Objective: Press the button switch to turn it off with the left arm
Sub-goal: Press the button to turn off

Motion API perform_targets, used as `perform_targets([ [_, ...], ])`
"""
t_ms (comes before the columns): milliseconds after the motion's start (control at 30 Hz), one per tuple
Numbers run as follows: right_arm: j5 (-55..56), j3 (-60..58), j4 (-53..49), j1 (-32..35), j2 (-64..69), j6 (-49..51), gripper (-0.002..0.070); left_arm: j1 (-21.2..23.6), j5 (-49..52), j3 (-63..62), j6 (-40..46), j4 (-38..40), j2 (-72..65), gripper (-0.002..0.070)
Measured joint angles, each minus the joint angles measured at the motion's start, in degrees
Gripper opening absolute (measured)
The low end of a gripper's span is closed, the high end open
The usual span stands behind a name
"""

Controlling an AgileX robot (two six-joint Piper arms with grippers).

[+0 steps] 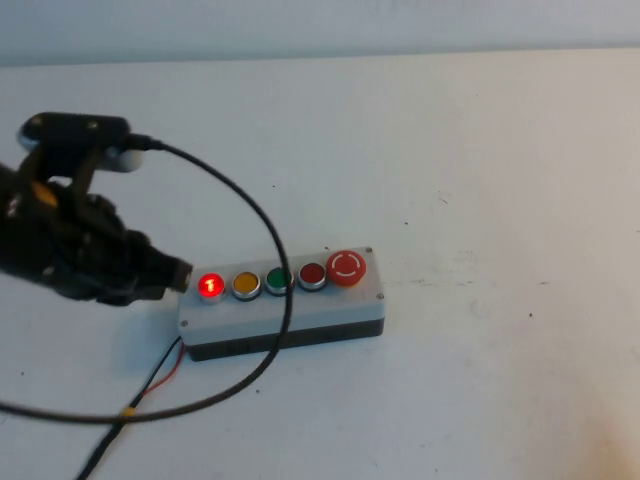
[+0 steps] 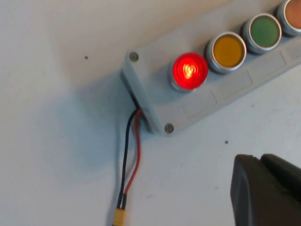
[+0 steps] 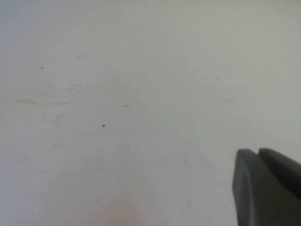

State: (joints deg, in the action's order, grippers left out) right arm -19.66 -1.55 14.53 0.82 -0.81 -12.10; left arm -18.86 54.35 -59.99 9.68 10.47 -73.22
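Left gripper (image 1: 178,274) jaws: pressed together, nothing between them; in the left wrist view the two fingers (image 2: 263,188) sit side by side with only a seam showing. Tip hangs just beside the left end of the box (image 1: 290,318), close to the button switch (image 1: 210,286), not on it; whether it touches the box edge, cannot tell. Left arm (image 1: 60,240) comes in from the table's left, black, yellow-orange mark on its flank, a thick black cable (image 1: 270,250) looping from its top across the box front.

Button switch is lit bright red, end of the row nearest the gripper. Along the box from it: yellow button (image 1: 246,283), green button (image 1: 278,280), darker red button (image 1: 312,274), then the large mushroom button (image 1: 347,267) at the far end. Thin red and black wires (image 2: 130,155) leave the box's end below the switch and run over the table (image 1: 480,150).

Right gripper (image 3: 268,188): over bare table, seen only in its wrist view; fingers shut together, holding nothing.
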Motion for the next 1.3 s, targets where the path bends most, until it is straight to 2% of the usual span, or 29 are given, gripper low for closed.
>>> perform_targets([
  [267, 0.0, 0.0, 0.0, 0.0, 0.0, 0.0, -0.0016, -2.7, 6.2, -15.0, 0.6, -2.9, -19.1, -0.0002],
  [500, 0.0, 0.0, 0.0, 0.0, 0.0, 0.0, -0.0016, -2.7, 9.6, -22.9, 0.6, -3.8, -26.6, -0.0002],
  [1300, 0.0, 0.0, 0.0, 0.0, 0.0, 0.0, -0.0016, -2.7, 12.9, -25.4, 0.6, -4.9, -32.7, -0.0002],
])
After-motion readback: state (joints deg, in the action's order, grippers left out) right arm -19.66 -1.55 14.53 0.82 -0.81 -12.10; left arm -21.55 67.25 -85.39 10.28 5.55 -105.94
